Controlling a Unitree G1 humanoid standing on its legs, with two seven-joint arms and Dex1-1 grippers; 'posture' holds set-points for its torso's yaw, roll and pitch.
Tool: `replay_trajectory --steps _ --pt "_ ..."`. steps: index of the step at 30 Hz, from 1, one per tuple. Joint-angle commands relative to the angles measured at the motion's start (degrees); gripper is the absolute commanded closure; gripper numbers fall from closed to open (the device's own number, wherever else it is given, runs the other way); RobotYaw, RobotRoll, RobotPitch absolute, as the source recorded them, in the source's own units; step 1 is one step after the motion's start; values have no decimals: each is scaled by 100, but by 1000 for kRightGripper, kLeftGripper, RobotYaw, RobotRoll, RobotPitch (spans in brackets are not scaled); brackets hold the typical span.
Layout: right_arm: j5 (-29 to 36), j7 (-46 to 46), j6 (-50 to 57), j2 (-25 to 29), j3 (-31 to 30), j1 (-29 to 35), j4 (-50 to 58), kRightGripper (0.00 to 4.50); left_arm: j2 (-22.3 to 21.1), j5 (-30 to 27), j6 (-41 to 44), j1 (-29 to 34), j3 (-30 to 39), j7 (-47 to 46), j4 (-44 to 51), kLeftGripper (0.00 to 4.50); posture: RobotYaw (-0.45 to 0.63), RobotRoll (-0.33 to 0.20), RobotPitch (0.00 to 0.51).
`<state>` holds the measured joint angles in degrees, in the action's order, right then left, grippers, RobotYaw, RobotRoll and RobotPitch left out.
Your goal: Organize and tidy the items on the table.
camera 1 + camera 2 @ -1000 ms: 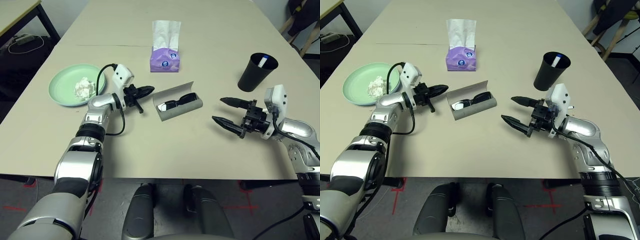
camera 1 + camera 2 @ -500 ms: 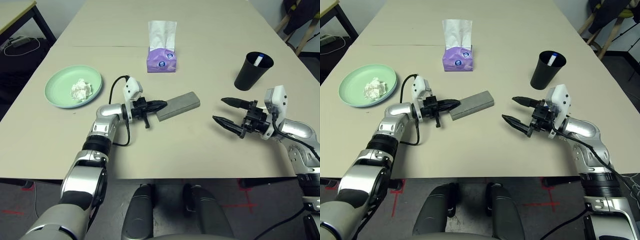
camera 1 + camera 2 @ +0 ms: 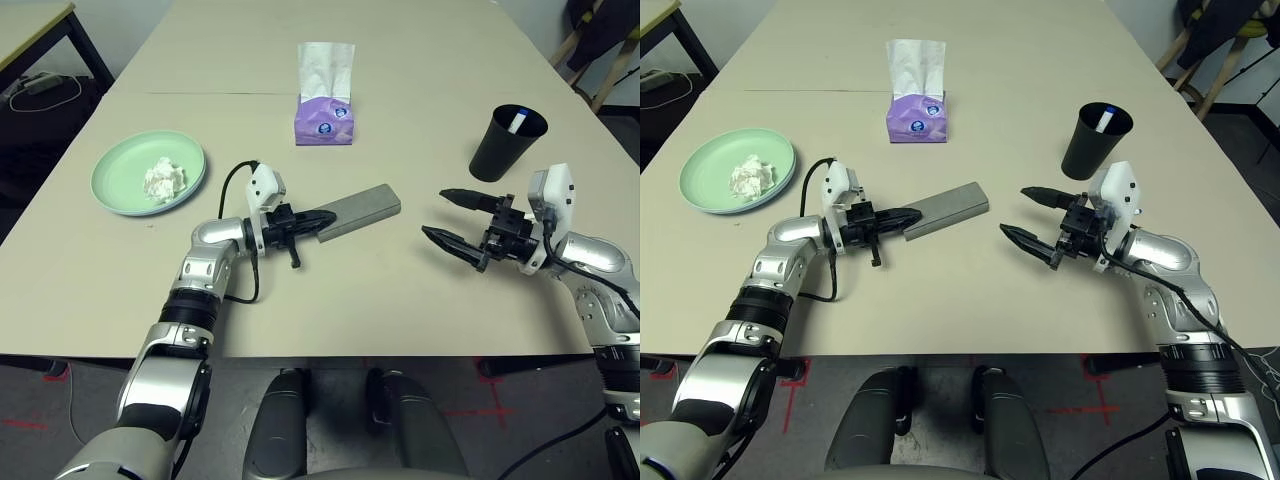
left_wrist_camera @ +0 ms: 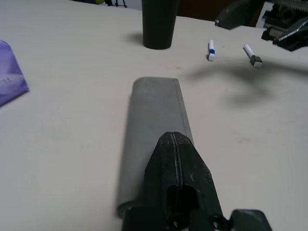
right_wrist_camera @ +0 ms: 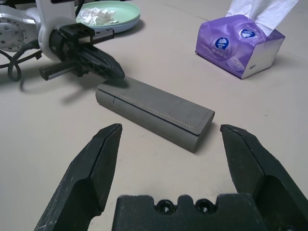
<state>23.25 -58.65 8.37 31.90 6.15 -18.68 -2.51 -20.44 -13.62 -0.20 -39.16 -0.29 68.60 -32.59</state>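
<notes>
The grey glasses case [image 3: 356, 210] lies closed in the middle of the table [image 3: 330, 300]. My left gripper [image 3: 325, 217] is shut, and its tip rests on the case's left end [image 4: 154, 125]. My right gripper [image 3: 434, 212] hovers open just right of the case, with nothing between its fingers [image 5: 98, 159]. The black cup [image 3: 510, 142] stands behind it with a white pen [image 3: 522, 121] inside. Two more small white pens [image 4: 211, 49] lie on the table near the cup. At the left, a pale green plate [image 3: 120, 165] holds the crumpled white tissue wad [image 3: 163, 178].
A purple tissue box [image 3: 324, 120] stands behind the case at the table's middle. A dark-legged side desk [image 3: 40, 20] is at the far left, and chair legs [image 3: 600, 70] at the far right. Bare tabletop lies in front of the case.
One second ago the case lay open with black sunglasses inside; half a second ago it was closed. My left gripper has moved right onto its end. The right gripper has barely shifted.
</notes>
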Motion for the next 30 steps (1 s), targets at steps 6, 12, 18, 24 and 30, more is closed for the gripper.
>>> replay_trajectory --steps 6,12,18,24,30 --pt "17 -8 -75 -30 -18 2 -156 0 -188 -726 527 -32 -203 878 1376 4101 54 0 161" --pt "-137 -46 -92 84 -83 -79 -329 0 -200 -853 728 150 -496 1047 2079 1988 50 0 161" --pt "-993 140 578 694 -644 -475 -545 0 -199 -740 343 396 -690 1193 1900 38 30 0 167" --pt "-1716 -519 1140 1666 -1440 -1145 -451 0 -97 -723 111 348 -748 1143 1705 38 27 0 166" --pt "-2449 -1730 423 2511 -2213 -1830 -816 0 88 -687 -54 200 -713 935 1507 38 46 0 163"
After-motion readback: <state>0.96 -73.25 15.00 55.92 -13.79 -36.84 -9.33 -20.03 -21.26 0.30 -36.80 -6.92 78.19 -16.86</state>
